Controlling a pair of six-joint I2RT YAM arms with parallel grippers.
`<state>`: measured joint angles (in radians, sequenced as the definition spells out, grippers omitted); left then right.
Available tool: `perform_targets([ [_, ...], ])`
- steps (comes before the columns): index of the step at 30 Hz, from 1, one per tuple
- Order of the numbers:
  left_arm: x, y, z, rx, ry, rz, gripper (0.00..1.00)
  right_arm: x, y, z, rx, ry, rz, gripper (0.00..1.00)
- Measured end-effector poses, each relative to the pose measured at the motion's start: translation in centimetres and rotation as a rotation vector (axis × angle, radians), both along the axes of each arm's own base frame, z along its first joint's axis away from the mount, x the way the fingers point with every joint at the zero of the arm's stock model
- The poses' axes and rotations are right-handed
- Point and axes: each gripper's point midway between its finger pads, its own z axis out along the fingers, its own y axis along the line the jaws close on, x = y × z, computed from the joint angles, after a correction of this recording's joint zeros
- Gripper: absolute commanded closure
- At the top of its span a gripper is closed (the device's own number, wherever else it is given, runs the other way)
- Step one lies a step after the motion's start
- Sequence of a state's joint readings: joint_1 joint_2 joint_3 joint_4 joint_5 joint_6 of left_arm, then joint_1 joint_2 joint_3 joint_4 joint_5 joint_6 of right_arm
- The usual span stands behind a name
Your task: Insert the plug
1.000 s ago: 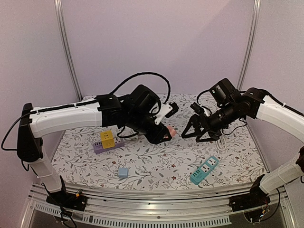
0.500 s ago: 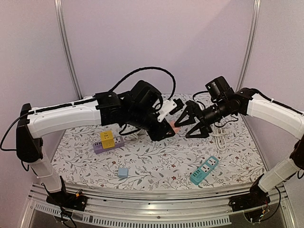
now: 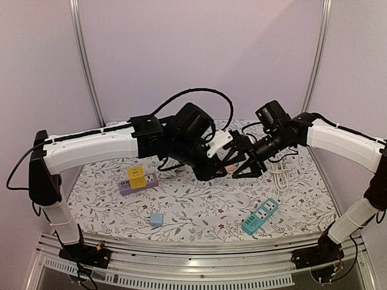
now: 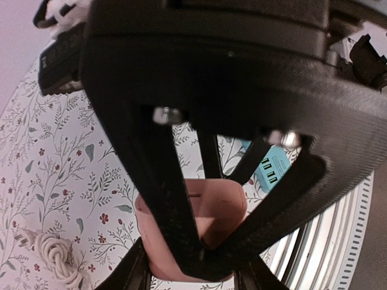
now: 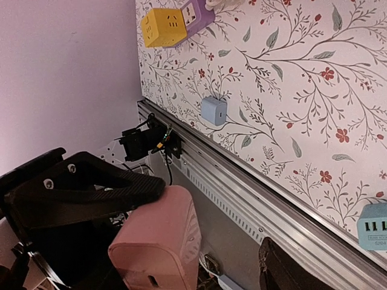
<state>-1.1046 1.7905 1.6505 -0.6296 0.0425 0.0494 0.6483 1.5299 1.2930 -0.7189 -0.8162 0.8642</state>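
My left gripper (image 3: 221,167) is shut on a pink adapter block (image 3: 229,162) and holds it in the air above the middle of the table. In the left wrist view the block (image 4: 221,205) sits between my dark fingers (image 4: 166,205). My right gripper (image 3: 240,161) is open and meets it from the right. In the right wrist view, one finger (image 5: 91,187) lies against the block (image 5: 160,241) and the other (image 5: 281,269) stands apart. A teal power strip (image 3: 260,216) lies at the front right. A purple strip (image 3: 138,183) carries a yellow cube (image 3: 136,174).
A white coiled cable (image 3: 279,174) lies on the floral table at the right, behind my right gripper. A small light-blue cube (image 3: 156,219) sits near the front edge. The table's metal front rail (image 3: 199,251) runs along the bottom.
My right gripper has moved left to the left gripper and now has its open jaws at the pink block. My left gripper has lifted the block and shifted it right.
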Motion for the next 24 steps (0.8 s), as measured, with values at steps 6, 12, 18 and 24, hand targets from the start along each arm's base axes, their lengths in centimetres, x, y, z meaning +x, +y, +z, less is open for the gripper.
perform_targets([
  [6, -0.1, -0.6, -1.1, 0.034, 0.008, -0.03, 1.0, -0.5, -0.3, -0.4, -0.024, 0.017, 0.016, 0.58],
  [12, -0.5, -0.9, -1.8, 0.045, 0.025, -0.052, 0.93, -0.9, -0.5, -0.7, -0.036, 0.028, 0.031, 0.68],
  [18, -0.9, -1.3, -2.1, 0.042, 0.055, -0.065, 0.88, -1.1, -0.7, -0.9, -0.042, 0.024, 0.043, 0.82],
  [24, -1.1, -1.4, -2.2, 0.034, 0.076, -0.067, 0.55, -1.3, -0.8, -0.9, -0.048, 0.035, 0.046, 1.0],
])
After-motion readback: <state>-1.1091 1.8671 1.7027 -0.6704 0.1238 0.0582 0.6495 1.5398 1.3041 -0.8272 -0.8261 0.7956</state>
